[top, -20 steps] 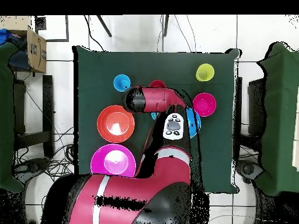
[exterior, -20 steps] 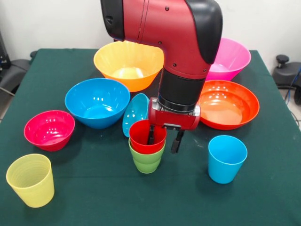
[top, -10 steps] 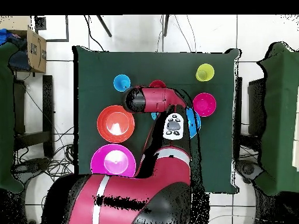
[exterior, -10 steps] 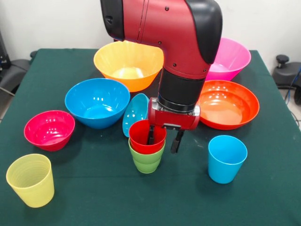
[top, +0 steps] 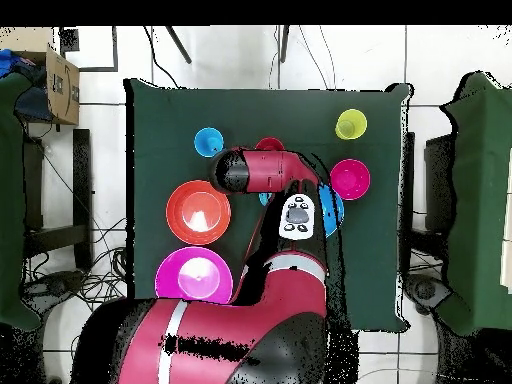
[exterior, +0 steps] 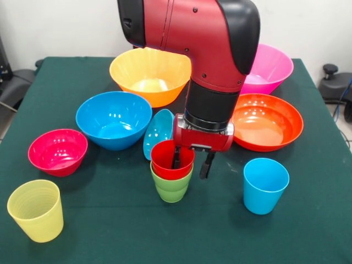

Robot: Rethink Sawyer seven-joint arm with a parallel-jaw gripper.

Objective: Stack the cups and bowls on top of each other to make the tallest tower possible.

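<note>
Front view, nearest first: the ribbed yellow cup point(exterior: 35, 210) stands upright at about 7 o'clock on the green worktop point(exterior: 220, 236), alone and well apart from the rest. The light blue cup point(exterior: 265, 185) stands upright at about 4 o'clock. Near the centre the red cup point(exterior: 171, 160) sits nested in the lime green cup point(exterior: 171, 188), a low two-piece tower. The end effector point(exterior: 192, 163) hangs over the red cup's rim with its jaws set apart: one finger point(exterior: 176, 158) reaches down inside the cup, the other point(exterior: 207, 165) hangs outside the wall, so the rim lies between them, and I cannot tell whether either one touches it.

At 9 o'clock the small magenta bowl point(exterior: 58, 151) rests upright. Just behind the tower the small light blue bowl point(exterior: 158, 132) stands tilted on its edge, leaning by the medium blue bowl point(exterior: 114, 119), which sits at about 10 o'clock. The wide red-orange bowl point(exterior: 269, 122) lies at 2 o'clock, partly hidden by the arm point(exterior: 209, 49). Farthest off, the large yellow-orange bowl point(exterior: 147, 74) sits at 12 o'clock and the large pink bowl point(exterior: 269, 69) at 1 o'clock.

Overhead, the arm covers the tower and much of the blue bowls; the yellow cup point(top: 351, 124), light blue cup point(top: 208, 141), magenta bowl point(top: 350, 179), red-orange bowl point(top: 198, 211) and pink bowl point(top: 194, 275) show clearly.
</note>
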